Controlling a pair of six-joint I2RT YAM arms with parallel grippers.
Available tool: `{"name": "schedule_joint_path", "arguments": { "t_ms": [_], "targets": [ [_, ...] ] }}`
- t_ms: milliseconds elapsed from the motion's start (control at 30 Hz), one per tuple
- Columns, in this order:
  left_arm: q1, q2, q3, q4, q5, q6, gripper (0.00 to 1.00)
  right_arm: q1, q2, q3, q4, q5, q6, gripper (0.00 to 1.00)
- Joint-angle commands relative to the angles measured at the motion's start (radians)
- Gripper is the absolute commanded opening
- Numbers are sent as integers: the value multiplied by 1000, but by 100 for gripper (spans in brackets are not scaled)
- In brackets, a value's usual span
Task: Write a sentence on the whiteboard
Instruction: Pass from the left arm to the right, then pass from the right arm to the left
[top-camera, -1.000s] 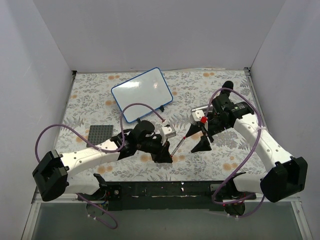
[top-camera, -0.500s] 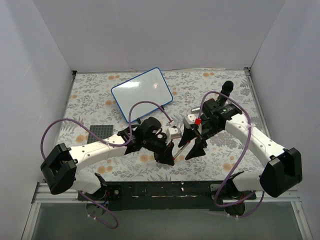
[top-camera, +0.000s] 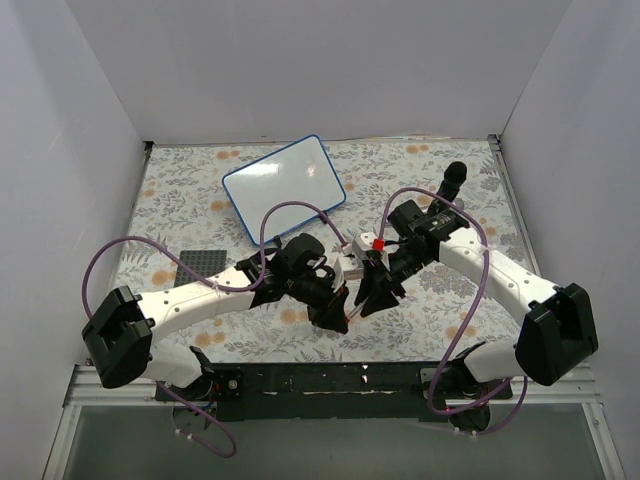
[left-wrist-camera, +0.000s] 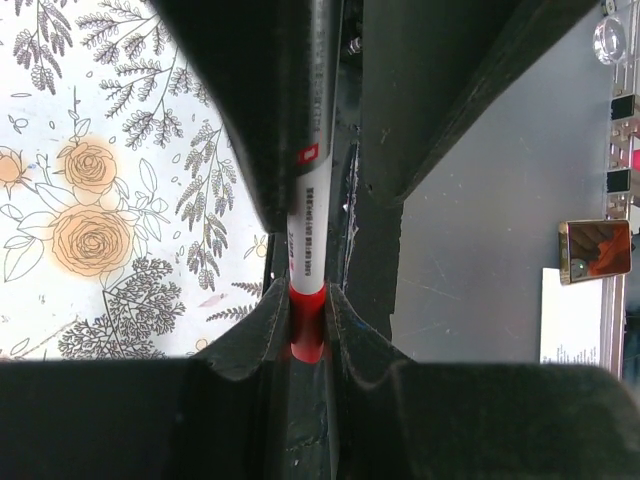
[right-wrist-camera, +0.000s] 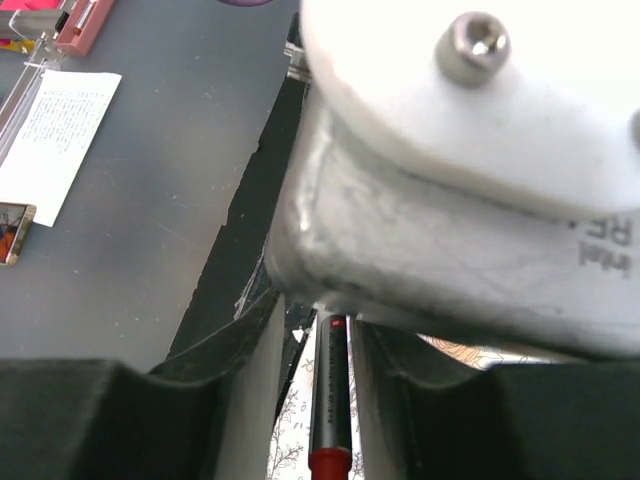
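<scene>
The whiteboard (top-camera: 285, 188), white with a blue rim, lies tilted at the back centre-left and shows no writing; the sentence is not visible. My left gripper (top-camera: 335, 312) is shut on the red end of a marker (left-wrist-camera: 308, 240), as the left wrist view (left-wrist-camera: 307, 305) shows. My right gripper (top-camera: 372, 297) meets it from the right, near the table's front. In the right wrist view (right-wrist-camera: 320, 325) its fingers (right-wrist-camera: 255, 390) straddle the marker's grey barrel (right-wrist-camera: 331, 400), with a narrow gap showing on the left side.
A dark grey studded plate (top-camera: 203, 265) lies at the left. A black object (top-camera: 455, 176) stands at the back right. White walls close three sides. A black rail (top-camera: 330, 380) runs along the front edge of the flowered tablecloth (top-camera: 180, 190).
My right gripper has moved left and forward until its fingers sit around the marker held by the left gripper. The left arm shifted slightly right, then held still.
</scene>
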Motion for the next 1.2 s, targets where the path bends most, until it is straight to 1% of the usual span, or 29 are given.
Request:
{"name": "schedule_joint_path", "arguments": {
  "t_ms": [0,33,100,200,233,333,400,433,500,533,600,633,700,733,767,800,833,867,933,967,1033,1067,1100,1167],
  "targets": [
    [0,-7,55,-11,1,24,0,11,5,6,-5,11,20,46],
    [2,-6,59,-15,-2,26,0,11,2,4,-5,11,20,48],
    [2,-9,64,-28,-4,29,0,11,-1,-4,-4,9,19,48],
    [0,-3,75,-37,-4,34,0,11,-6,-5,-4,-10,17,39],
    [2,2,76,-38,-3,37,0,11,-3,-5,-5,-18,17,28],
    [2,11,95,-52,-16,41,0,11,2,-5,-5,-23,17,6],
    [2,8,105,-57,-30,41,0,11,5,-2,-8,-20,23,1],
    [3,-3,108,-57,-48,38,1,11,0,2,-5,-11,32,1],
    [3,-29,107,-48,-97,8,17,8,-7,15,7,3,68,1],
    [5,-67,104,-38,-143,-6,38,-7,-24,21,13,14,77,1],
    [11,-124,92,4,-180,-58,65,-32,-49,19,47,16,134,1],
    [21,-162,70,26,-199,-74,84,-67,-72,16,56,5,153,1],
    [35,-281,44,107,-240,-126,98,-107,-101,10,87,-17,212,1],
    [37,-323,0,144,-259,-149,98,-147,-130,7,103,-35,238,1],
    [38,-413,-26,226,-326,-179,98,-165,-145,-4,145,-38,264,1],
    [41,-453,-63,273,-358,-253,98,-182,-161,-10,172,-41,340,1],
    [42,-489,-133,319,-378,-276,98,-211,-184,-16,192,-47,361,1],
    [43,-525,-172,413,-381,-284,98,-224,-195,-27,223,-50,382,1],
    [45,-567,-236,465,-386,-316,98,-240,-215,-37,257,-57,449,1],
    [46,-561,-244,488,-381,-318,98,-241,-219,-37,266,-55,459,1],
    [45,-498,-237,485,-337,-298,98,-242,-222,-36,277,-55,495,1],
    [43,-472,-208,462,-323,-286,98,-244,-222,-33,284,-55,503,1],
    [43,-413,-185,448,-300,-269,95,-242,-221,-30,289,-55,516,1],
    [42,-365,-133,420,-270,-209,94,-242,-216,-28,300,-50,539,1]
  ]
}}
